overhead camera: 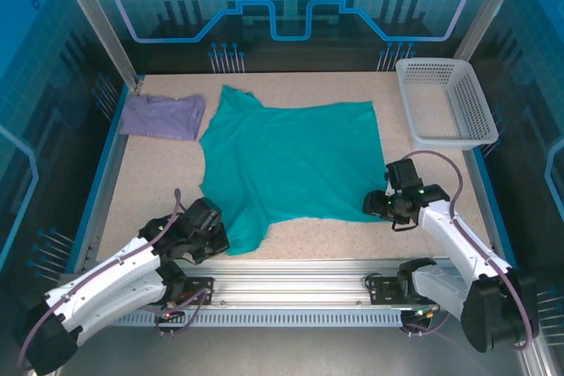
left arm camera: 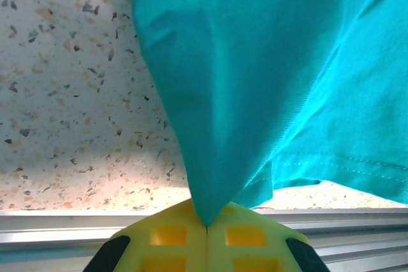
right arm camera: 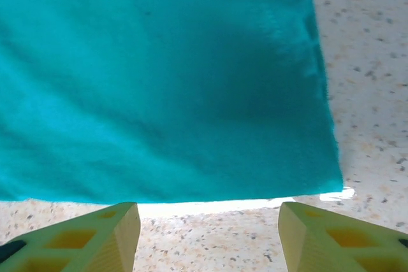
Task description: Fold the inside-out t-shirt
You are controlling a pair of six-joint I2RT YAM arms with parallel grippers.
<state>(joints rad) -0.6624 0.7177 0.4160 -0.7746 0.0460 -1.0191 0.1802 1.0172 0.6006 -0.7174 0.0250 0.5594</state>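
The teal-green t-shirt lies spread flat over the middle of the speckled table, its white logo hidden. My left gripper sits at the shirt's near left corner and is shut on it; in the left wrist view a peak of teal cloth runs down into the closed yellow jaws of the left gripper. My right gripper is moving just above the shirt's near right corner. In the right wrist view the right gripper stands open, bare table between its fingers, the t-shirt's hem just beyond the tips.
A small lavender shirt lies at the back left, touching the teal shirt's edge. A white mesh basket stands at the back right. A metal rail runs along the near edge, and blue walls enclose the table.
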